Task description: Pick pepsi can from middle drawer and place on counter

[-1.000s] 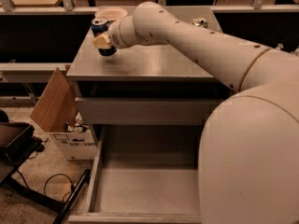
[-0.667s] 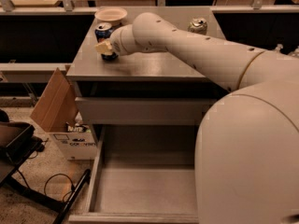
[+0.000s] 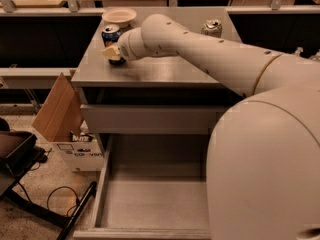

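Cream-white tubular arm [image 3: 210, 49] dotted with dark holes, yellowish claw [image 3: 113, 54] above the counter [image 3: 160, 75].

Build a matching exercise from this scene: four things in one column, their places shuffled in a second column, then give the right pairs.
Things:
1. pepsi can
2. pale can
3. middle drawer
4. gripper

Places:
A. pulled open below the counter
B. rear right corner of the counter
C. low over the counter's left side, right in front of the pepsi can
D. left side of the counter, in front of the bowl

Pairs: 1-D, 2-B, 3-A, 4-C.
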Controlling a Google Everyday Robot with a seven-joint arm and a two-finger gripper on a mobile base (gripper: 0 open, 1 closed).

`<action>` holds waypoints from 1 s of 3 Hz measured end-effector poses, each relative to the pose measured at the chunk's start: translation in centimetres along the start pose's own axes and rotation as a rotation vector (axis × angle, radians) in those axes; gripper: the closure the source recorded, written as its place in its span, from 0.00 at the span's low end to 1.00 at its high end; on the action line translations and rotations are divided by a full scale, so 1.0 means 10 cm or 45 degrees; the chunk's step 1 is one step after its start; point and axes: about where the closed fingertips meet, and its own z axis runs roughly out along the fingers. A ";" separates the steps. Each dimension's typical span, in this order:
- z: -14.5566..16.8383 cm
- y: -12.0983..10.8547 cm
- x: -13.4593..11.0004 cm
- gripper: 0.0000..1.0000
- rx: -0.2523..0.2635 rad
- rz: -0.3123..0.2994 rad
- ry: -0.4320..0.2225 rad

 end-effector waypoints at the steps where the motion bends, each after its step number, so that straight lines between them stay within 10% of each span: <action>1: 0.02 0.02 0.00 0.38 -0.005 0.000 0.002; 3: 0.05 0.06 0.01 0.00 -0.013 -0.001 0.004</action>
